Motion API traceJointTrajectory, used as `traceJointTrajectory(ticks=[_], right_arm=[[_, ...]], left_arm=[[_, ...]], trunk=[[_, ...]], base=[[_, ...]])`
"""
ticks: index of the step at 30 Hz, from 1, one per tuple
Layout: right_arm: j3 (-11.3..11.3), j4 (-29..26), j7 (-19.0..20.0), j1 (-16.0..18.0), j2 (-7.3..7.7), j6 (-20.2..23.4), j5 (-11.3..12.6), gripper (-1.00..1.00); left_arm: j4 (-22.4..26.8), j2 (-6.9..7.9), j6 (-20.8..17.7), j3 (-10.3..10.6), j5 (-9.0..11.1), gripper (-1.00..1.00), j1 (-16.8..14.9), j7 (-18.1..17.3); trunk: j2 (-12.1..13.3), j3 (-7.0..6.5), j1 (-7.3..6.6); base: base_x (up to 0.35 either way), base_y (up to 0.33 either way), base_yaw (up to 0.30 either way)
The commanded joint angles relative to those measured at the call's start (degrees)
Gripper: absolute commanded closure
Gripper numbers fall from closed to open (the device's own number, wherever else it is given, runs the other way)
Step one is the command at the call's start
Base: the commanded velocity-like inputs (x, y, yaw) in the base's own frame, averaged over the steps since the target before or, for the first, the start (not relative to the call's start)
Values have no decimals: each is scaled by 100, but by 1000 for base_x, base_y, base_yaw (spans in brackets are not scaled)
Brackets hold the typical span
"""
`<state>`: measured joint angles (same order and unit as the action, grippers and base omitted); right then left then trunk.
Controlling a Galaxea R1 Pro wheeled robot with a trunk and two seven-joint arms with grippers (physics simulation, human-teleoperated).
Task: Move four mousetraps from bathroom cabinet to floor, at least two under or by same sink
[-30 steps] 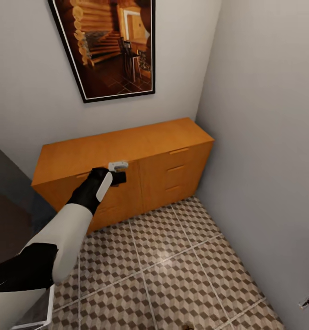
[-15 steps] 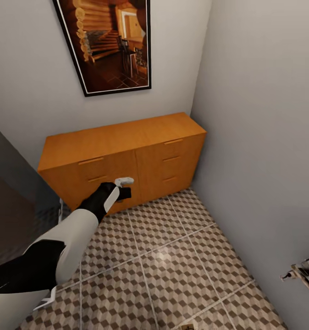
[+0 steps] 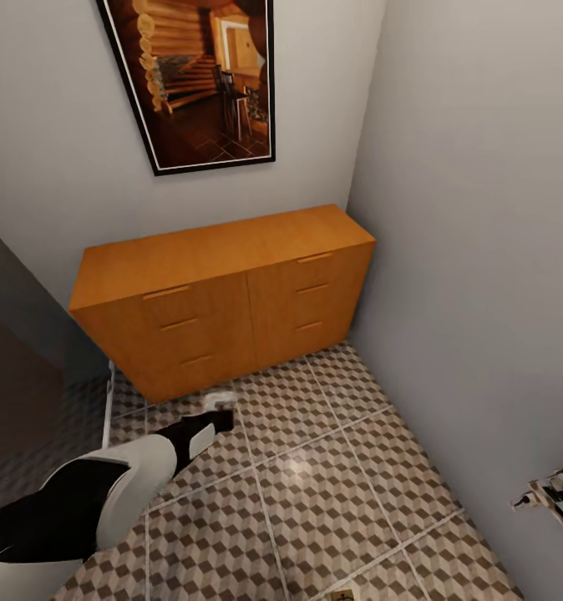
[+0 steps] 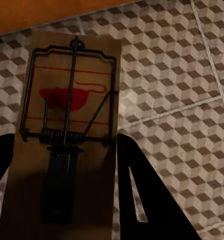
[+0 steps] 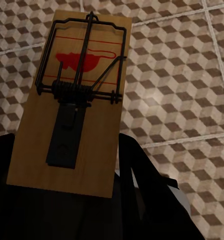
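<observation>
mousetrap [image 4: 67,145] | clamped in left gripper [image 3: 219,409] — lowered from cabinet [image 3: 223,292] toward floor [image 3: 332,492] | right gripper [image 5: 67,200] grips another

A home's tiled room: cube-patterned floor [image 3: 332,492], wooden cabinet [image 3: 231,292], framed picture [image 3: 198,79] on the wall.

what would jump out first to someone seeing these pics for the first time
Probably the orange-brown cabinet against the back wall, all drawers closed, under a big dark-framed picture of a log cabin interior. Next, the wrist views: each gripper holds a mousetrap flat over the cube-patterned floor, wire and red mark facing the camera. The left arm reaches low across the tiles in front of the cabinet.
</observation>
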<state>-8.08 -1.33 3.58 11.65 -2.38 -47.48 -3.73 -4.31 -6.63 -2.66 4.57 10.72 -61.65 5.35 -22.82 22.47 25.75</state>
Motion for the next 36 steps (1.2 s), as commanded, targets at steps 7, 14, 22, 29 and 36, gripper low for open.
traceJointTrajectory(ticks=[7, 14, 22, 29, 36], right_arm=[[41, -45, 22, 4, 4, -31, -9, 100], [69, -418, -264, 4, 240, -6, -1, 100], [77, -1650, -859, -3, 401, 943, -2, 100], [76, -3148, -874, -2, 565, 2424, 6, 100], [119, -3326, -853, -4, 658, 2171, 23, 100]], left_arm=[[-40, 71, 1102, 52, -82, 100, 1025, 2], [-43, 197, 2138, 60, -481, 100, 2092, 1], [-51, 371, 3627, 61, -737, 100, 2959, 1], [-52, 544, 4230, 61, -754, 100, 3366, 10], [-44, 602, 4382, 61, -755, 100, 3442, 34]], trunk=[[-10, 8, 3], [-10, 8, 3], [-10, 8, 3], [-10, 8, 3], [-10, 8, 3]], base=[[0, 0, 0], [0, 0, 0], [0, 0, 0], [0, 0, 0], [0, 0, 0]])
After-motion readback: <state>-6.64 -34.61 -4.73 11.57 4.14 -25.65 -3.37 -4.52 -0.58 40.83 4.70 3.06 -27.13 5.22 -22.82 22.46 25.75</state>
